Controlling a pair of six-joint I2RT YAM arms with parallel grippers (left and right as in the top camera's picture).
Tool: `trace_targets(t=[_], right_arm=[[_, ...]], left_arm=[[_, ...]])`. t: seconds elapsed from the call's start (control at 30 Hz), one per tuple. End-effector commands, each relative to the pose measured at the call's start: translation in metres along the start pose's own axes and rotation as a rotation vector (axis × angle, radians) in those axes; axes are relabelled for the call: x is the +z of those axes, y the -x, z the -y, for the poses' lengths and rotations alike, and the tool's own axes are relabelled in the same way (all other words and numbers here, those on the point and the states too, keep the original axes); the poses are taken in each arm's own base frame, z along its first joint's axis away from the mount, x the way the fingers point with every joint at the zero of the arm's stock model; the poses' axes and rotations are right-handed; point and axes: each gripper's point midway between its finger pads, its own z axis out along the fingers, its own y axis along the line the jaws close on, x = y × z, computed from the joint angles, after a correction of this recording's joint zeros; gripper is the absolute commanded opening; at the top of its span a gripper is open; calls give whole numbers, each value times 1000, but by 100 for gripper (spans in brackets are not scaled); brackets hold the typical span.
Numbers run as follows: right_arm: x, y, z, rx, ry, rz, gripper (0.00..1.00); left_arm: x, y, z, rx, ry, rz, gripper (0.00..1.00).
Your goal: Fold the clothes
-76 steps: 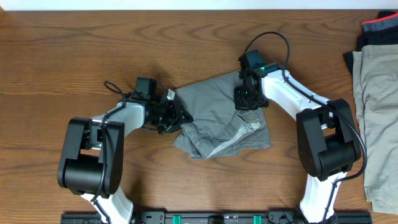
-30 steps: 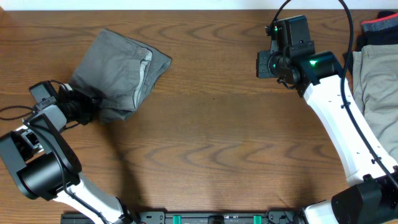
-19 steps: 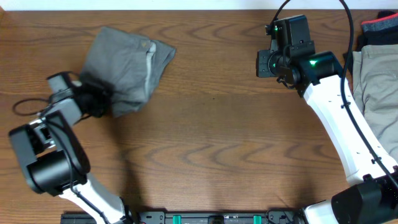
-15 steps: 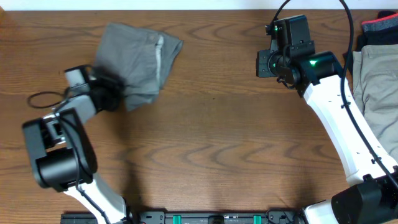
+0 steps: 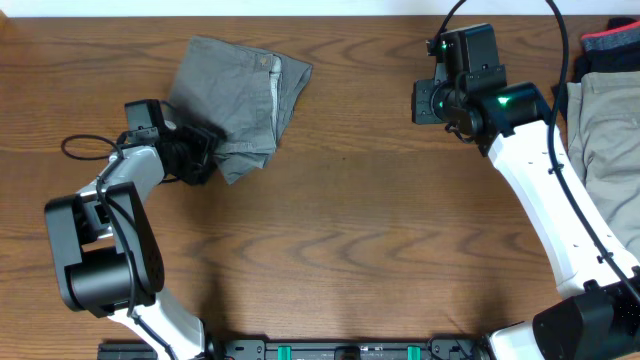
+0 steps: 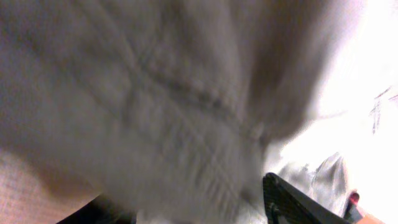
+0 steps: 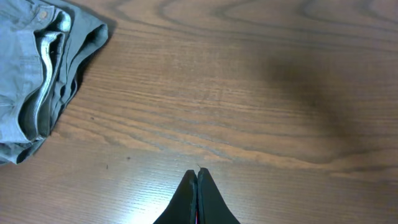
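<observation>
The grey shorts (image 5: 235, 105) lie bunched in a loose fold in the upper left of the overhead view, on the wooden table (image 5: 350, 250). The waistband end points toward the top of the frame. A pale inner seam runs down the right side of the bundle.

1. Left gripper (image 5: 197, 160): positioned at the lower left edge of the shorts, in contact with the fabric. In the left wrist view the grey cloth (image 6: 155, 93) fills almost the whole frame and is blurred. One dark finger (image 6: 292, 202) shows at the lower right and a second dark part at the lower left. The two stand well apart, with cloth bulging between them. Whether any fabric is caught on either finger cannot be told.

2. Right gripper (image 7: 197, 190): fingers pressed together and holding nothing. It hangs above bare table in the upper right of the overhead view, well apart from the shorts. In the right wrist view the shorts (image 7: 37, 74) appear at the upper left corner, with the zip and waistband edge visible.

3. Khaki trousers (image 5: 605, 160): laid flat along the right edge of the overhead view, partly cut off by the frame. A dark garment (image 5: 610, 45) with a red band lies just above them at the upper right corner.
</observation>
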Motion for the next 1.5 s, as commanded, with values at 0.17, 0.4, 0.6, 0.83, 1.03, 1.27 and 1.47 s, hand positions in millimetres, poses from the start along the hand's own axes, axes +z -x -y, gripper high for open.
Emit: trace_targets(t=[0.17,0.4,0.6,0.83,1.03,1.27,1.47], right_arm=[[4,-1,-2,-21,-2,-4,1],[4,5,-1,-20,-7,20,1],[4,10,-2,-19,-2,41,1],[4,8,-3,-20,-2,36,1],[4,-2,-6,14,5,-5,1],[3,-12,-19,-1,24,-37,1],[3,-15,-28,16,35,-42,1]], left_arm=[[-32,-35,-22,284,93,-60,67],[-108,-22,12,609,113,198,21],[-129,-11,39,928,91,320,19],[-90,19,76,1118,-9,401,19],[-38,32,77,1125,-20,367,19],[-2,46,38,1073,103,308,14],[-3,94,-13,984,418,417,15]])
